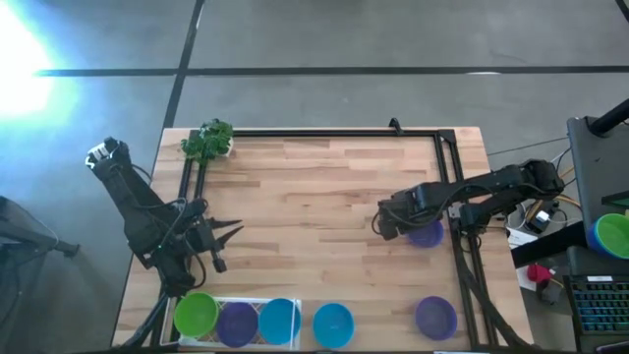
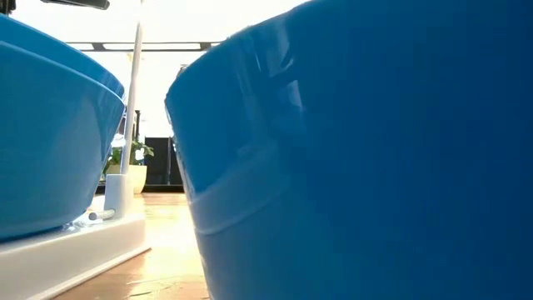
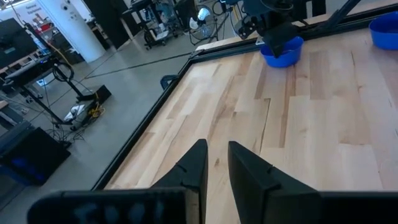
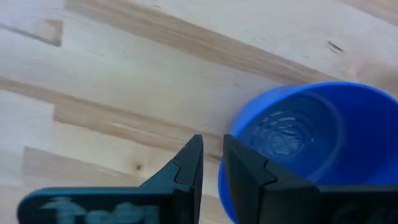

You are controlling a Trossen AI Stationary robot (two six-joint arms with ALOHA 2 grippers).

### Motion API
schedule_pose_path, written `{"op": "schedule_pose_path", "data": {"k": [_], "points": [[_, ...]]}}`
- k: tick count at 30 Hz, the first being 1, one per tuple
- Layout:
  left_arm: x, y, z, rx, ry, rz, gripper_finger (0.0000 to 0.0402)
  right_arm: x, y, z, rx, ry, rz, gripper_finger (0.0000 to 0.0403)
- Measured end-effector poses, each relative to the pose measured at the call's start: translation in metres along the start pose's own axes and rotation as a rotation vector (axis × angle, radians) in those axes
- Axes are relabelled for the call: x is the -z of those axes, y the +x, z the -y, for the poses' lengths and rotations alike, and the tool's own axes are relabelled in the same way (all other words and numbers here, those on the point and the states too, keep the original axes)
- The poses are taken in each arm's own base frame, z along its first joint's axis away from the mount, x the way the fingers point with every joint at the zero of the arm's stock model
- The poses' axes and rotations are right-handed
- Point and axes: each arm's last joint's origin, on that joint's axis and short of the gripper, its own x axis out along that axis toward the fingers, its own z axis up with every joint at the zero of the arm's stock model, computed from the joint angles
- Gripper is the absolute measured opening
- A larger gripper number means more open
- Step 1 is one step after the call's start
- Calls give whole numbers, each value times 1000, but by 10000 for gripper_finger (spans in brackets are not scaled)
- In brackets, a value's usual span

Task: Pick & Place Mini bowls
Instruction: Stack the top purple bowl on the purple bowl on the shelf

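At roughly 3 o'clock on the table [image 1: 324,187], the right gripper [image 4: 211,165] is down on a purple bowl [image 1: 427,234]. Wrist view puts its fingers nearly together across the bowl's near wall, one outside, one inside the rim. Looks like a pinch on the rim, though I can't confirm real contact pressure. The bowl appears to sit on the wood, not lifted.

Left gripper [image 3: 216,165] waits at about 8 o'clock, fingers a narrow gap apart, holding nothing.

Other bowls: green bowl [image 1: 196,314], a second purple bowl [image 1: 237,323] and a blue bowl [image 1: 279,321] sit in the white tray [image 1: 248,303] at 7 o'clock. Another blue one [image 1: 333,325] is just beside the tray at 6 o'clock on bare wood. A third purple one [image 1: 435,317] is at 5 o'clock. Toy plant [image 1: 208,140] at 11 o'clock, not involved.

Step in hand, my read: the grasp stage of a pick.

Next move calls for a firm squeeze, a straight lift clear of the wood, then a carry toward 7 o'clock. Thin-rim grip may let the bowl swing or slip.
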Motion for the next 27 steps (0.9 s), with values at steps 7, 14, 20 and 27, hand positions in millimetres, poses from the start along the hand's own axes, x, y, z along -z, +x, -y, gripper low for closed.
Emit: {"op": "schedule_pose_path", "data": {"k": [7, 14, 20, 27], "points": [[0, 0, 0, 0, 2, 0, 58, 1, 7, 5, 31, 36, -1, 59], [0, 0, 0, 0, 3, 0, 58, 0, 3, 2, 9, -4, 6, 59], [0, 0, 0, 0, 3, 0, 58, 0, 2, 2, 14, 5, 6, 59], [0, 0, 0, 0, 4, 0, 58, 1, -2, 7, 77, 17, -4, 59]]}}
